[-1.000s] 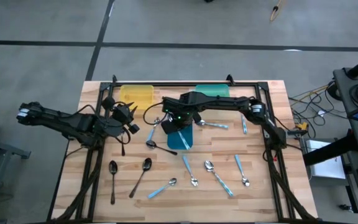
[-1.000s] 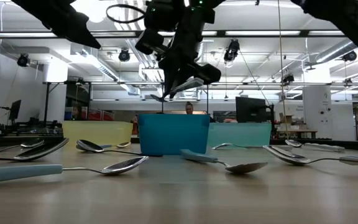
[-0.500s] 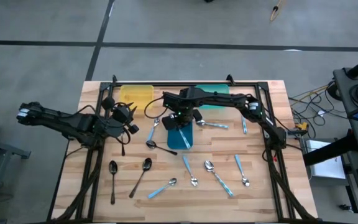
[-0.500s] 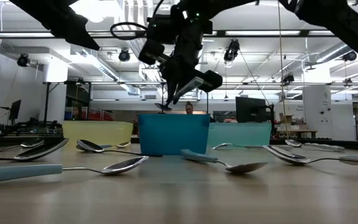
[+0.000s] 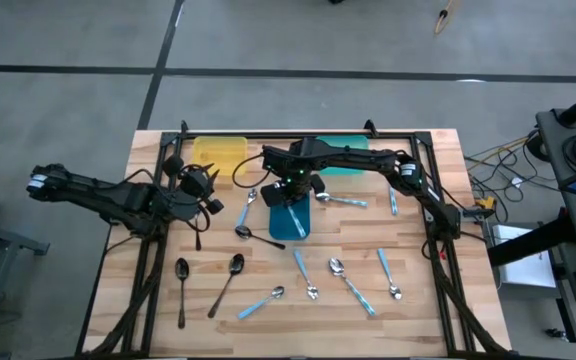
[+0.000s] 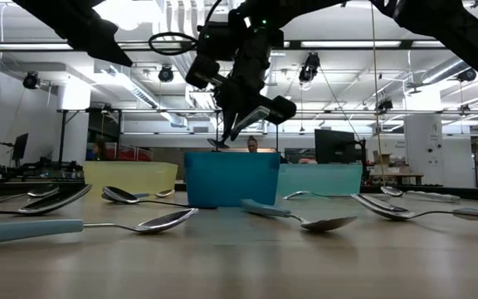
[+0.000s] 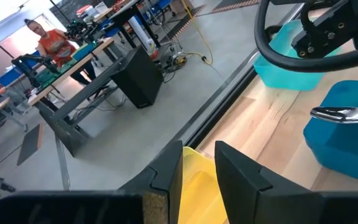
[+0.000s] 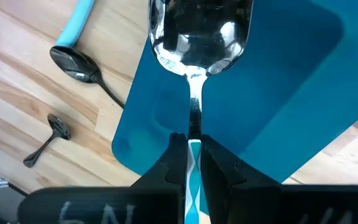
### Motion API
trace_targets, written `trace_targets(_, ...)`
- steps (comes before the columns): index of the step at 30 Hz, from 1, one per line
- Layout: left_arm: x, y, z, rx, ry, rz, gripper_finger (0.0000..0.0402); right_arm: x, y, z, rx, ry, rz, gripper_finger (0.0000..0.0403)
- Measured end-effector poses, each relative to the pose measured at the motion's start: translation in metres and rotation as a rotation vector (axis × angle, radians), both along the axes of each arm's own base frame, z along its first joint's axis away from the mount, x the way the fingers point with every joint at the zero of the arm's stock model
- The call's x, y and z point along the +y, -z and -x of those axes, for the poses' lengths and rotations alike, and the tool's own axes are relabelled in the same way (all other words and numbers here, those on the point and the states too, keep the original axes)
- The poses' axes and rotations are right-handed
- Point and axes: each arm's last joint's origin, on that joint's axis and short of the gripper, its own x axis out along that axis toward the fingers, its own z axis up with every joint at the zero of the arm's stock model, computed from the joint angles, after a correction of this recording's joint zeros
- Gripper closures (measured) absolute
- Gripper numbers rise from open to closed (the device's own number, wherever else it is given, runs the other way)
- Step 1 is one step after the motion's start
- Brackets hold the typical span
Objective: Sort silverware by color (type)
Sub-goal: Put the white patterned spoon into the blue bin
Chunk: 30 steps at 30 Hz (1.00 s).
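Note:
My right gripper (image 8: 193,146) is shut on a silver spoon with a light blue handle (image 8: 197,37) and hovers over the blue tray (image 5: 290,220). In the low view the spoon's bowl (image 6: 217,143) hangs just above the tray's rim (image 6: 231,154). My left gripper (image 7: 197,155) waits raised at the table's left (image 5: 208,195), its fingers apart with nothing between them. Black spoons (image 5: 236,266) and blue-handled spoons (image 5: 353,288) lie flat on the wooden table. My right gripper pinches the spoon's handle (image 8: 194,152) between its two fingers, where the light blue grip meets the silver neck. The fingers slant down from above and lie along the spoon. The bowl sticks out past the fingertips, clear of the blue tray.
A yellow tray (image 5: 220,153) and a teal tray (image 5: 343,150) stand at the table's far edge. A black spoon (image 5: 248,233) lies just left of the blue tray. A black frame (image 5: 423,190) runs around the table. People work in the room behind.
My right gripper has shifted a little toward the table's far right with the spoon and sunk slightly, so the bowl hangs closer to the blue tray's rim. It stays shut on the spoon.

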Motion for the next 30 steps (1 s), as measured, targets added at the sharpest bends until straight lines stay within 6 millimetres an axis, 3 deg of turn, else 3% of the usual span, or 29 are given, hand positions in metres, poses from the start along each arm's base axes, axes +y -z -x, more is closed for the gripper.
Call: trace_targets(30, 0.0, 0.001, 0.001, 0.013, 0.0, -0.003, 0.0326, 0.004, 0.018, -0.003, 0.023, -0.054, 0.22, 0.0387)
